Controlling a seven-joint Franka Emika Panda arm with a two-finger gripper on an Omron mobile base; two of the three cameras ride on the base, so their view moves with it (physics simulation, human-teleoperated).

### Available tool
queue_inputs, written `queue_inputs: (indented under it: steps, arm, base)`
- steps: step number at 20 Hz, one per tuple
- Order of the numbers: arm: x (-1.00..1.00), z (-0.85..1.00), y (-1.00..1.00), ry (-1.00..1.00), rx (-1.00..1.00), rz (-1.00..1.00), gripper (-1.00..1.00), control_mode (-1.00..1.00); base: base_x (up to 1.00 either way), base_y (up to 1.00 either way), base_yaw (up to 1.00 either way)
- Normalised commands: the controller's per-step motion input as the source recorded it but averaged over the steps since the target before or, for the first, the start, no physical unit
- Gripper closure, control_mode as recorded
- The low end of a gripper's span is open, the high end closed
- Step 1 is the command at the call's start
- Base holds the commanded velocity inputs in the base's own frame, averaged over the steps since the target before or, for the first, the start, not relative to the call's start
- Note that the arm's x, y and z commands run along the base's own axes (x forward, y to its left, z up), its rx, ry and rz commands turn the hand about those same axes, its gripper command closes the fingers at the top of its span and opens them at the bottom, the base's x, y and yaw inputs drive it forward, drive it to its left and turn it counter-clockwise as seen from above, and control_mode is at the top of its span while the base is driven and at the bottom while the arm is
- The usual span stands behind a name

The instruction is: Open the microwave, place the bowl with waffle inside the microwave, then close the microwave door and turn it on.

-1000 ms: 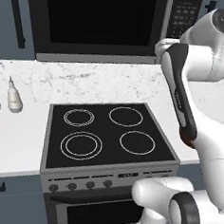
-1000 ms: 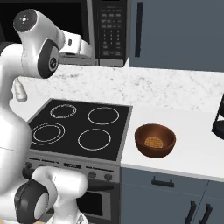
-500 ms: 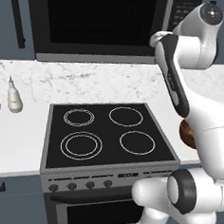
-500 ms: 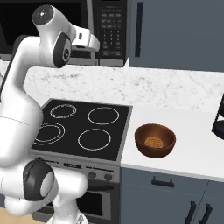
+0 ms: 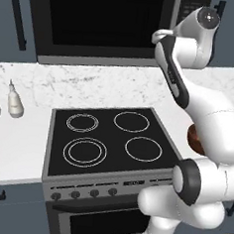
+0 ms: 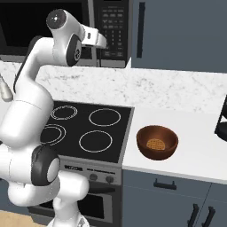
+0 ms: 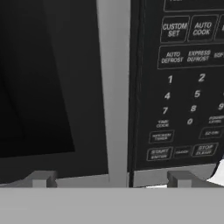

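The microwave [image 5: 104, 26] hangs above the stove with its door [image 7: 48, 87] shut. In the hand view the grey vertical handle [image 7: 113, 87] runs down the middle, with the black window to its left and the keypad [image 7: 188, 87] to its right. My gripper [image 7: 111, 179] is open, its fingertips [image 7: 41, 178] set wide on either side of the handle's line and close to the microwave's front. From the right base view the gripper [image 6: 104, 44] is raised by the keypad. The reddish-brown bowl [image 6: 157, 141] sits on the counter right of the stove with the tan waffle [image 6: 155, 144] inside.
A black four-ring stove [image 5: 110, 138] with an oven below lies under my arm. Two pale bottles [image 5: 14, 103] stand on the counter at the left. A dark appliance [image 6: 221, 119] sits at the counter's right edge. Blue-grey cabinets [image 6: 177, 31] flank the microwave.
My arm has swung in and carried the hand closer to the microwave's front, near the handle and keypad. The bowl and the door have not moved.
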Motion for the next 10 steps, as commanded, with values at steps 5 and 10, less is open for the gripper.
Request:
queue_inputs:
  steps: [5,10]
  arm:
    - [0.48,-0.12,-0.08,0.0,0.0,0.0,-1.0,-1.0]
    - [0.57,-0.12,-0.03,0.0,0.0,0.0,-1.0,-1.0]
  base:
    - [0.0,0.0,0.0]
    - [0.0,0.0,0.0]
